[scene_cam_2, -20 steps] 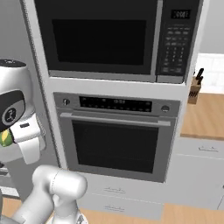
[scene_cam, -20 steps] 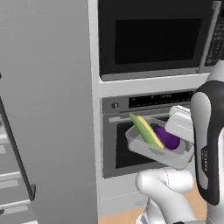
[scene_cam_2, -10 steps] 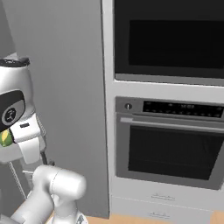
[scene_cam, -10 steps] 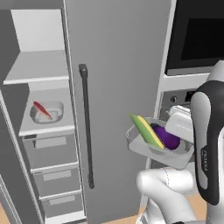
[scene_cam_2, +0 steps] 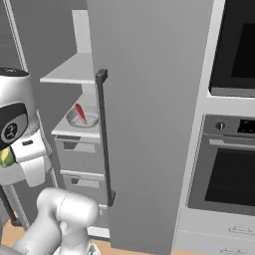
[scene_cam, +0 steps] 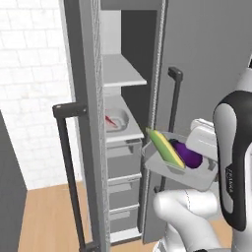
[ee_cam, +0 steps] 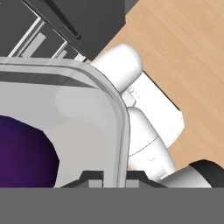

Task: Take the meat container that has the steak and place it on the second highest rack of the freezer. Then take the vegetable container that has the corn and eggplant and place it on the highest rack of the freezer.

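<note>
The vegetable container hangs tilted in front of the freezer, at the level of the drawers. In it lie the yellow corn and the purple eggplant. My gripper is shut on the tray's rim, with the eggplant just inside. The freezer's left side stands open. On its lower shelf rests the meat container with the red steak; from the right the meat container and steak show too. The shelf above it is bare.
The open freezer door with its black handle stands at the left. The shut right door carries a bar handle. Drawers sit under the shelves. An oven and microwave are to the right.
The base has driven left, so both views have slid from the oven to the open freezer. The tray stays in the same grip beside the arm.
</note>
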You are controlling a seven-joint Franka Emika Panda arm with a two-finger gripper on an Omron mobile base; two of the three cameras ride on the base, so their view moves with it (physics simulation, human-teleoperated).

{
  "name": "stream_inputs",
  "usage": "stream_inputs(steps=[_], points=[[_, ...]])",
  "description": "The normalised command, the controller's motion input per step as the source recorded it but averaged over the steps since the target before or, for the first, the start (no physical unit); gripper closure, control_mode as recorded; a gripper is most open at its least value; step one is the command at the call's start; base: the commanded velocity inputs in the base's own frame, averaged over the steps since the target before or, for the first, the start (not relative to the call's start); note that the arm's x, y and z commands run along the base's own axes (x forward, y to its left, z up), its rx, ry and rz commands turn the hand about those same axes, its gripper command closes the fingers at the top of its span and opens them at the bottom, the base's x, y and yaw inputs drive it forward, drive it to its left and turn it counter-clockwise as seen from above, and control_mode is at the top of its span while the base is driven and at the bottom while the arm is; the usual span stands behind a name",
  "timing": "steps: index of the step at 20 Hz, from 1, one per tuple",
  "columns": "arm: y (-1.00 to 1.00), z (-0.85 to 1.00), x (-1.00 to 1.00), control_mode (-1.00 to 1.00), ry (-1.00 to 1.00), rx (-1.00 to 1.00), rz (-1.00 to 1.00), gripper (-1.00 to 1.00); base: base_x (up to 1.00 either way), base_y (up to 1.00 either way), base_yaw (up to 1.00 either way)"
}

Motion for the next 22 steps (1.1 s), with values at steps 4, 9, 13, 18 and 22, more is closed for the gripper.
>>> stream_inputs(steps=[4, 9, 13, 18, 22], points=[[0.0, 0.0, 0.0, 1.0, 0.0, 0.0, 0.0, 1.0, 0.62, 0.42, -0.06], [0.0, 0.0, 0.0, 1.0, 0.0, 0.0, 0.0, 1.0, 0.96, 0.04, -0.1], [0.0, 0.0, 0.0, 1.0, 0.0, 0.0, 0.0, 1.0, 0.86, 0.1, -0.09], [0.07, 0.36, -0.05, -1.0, -0.11, 0.04, -0.09, 1.0, 0.0, 0.0, 0.0], [0.11, 0.69, 0.1, -1.0, -0.26, 0.02, -0.17, 1.0, 0.0, 0.0, 0.0]])
